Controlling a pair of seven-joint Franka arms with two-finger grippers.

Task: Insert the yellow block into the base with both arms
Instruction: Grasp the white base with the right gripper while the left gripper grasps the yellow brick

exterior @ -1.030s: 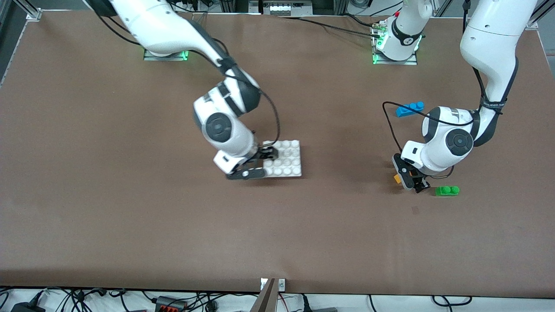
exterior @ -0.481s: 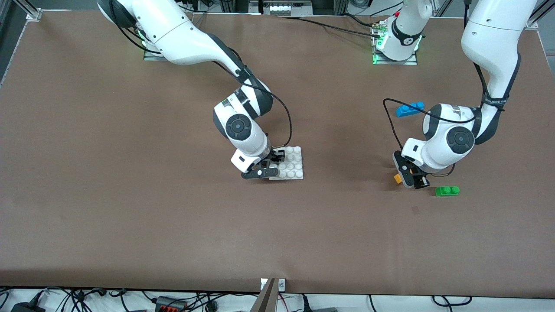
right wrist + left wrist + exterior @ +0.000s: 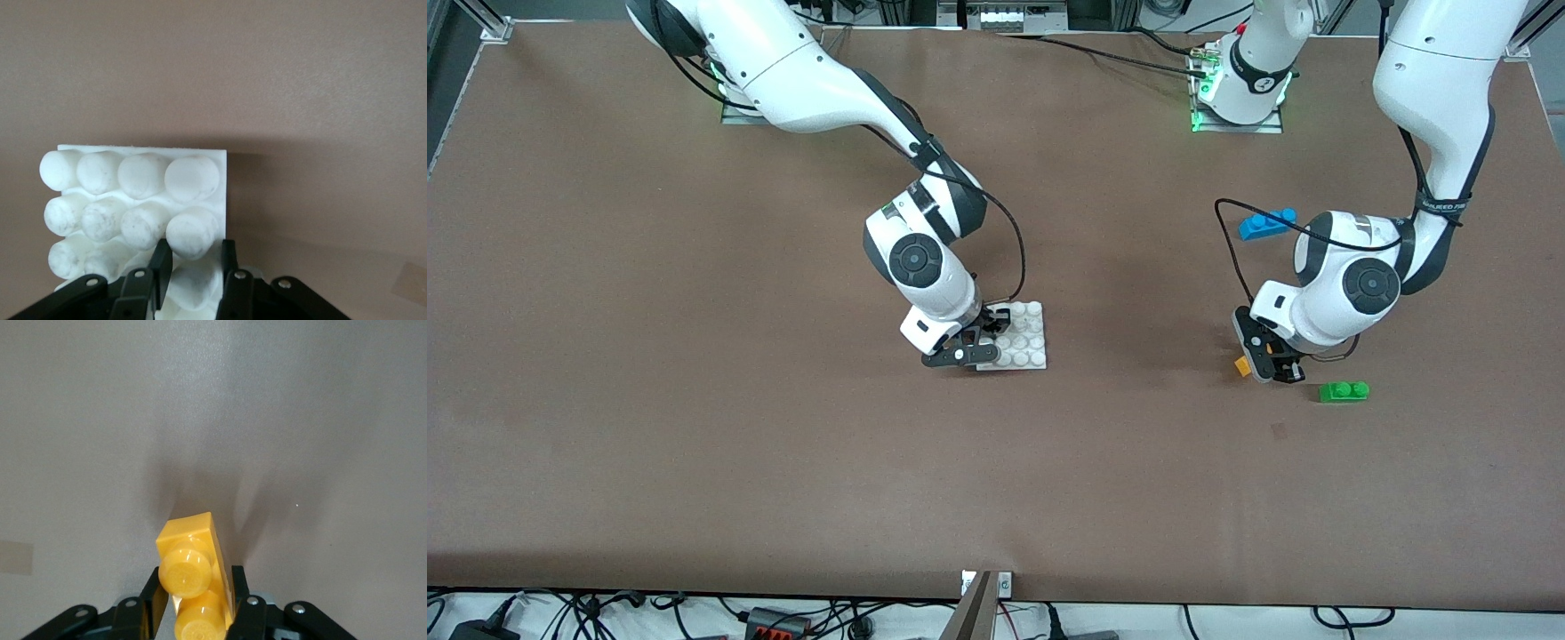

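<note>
Left arm barely shifted since a second ago; right arm came down. Left hand (image 3: pixel 195 613) is closing on the yellow block (image 3: pixel 192 570), right hand (image 3: pixel 193 280) grips the base (image 3: pixel 137 200) mid-bench; joining remains.

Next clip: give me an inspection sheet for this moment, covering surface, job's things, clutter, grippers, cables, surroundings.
Surface: brown table, bare apart from the bricks and plate.
Job's things: yellow block between the left gripper's fingers; base flat on the table near the middle.
Clutter: green brick beside the left gripper; blue brick nearer the left arm's base.
Grippers: left gripper half open, closing on the yellow block, low over the table; right gripper closed on a stud at the base's edge.
Cables: black cable looping from the left wrist.
Surroundings: loose wires past the table edge.
</note>
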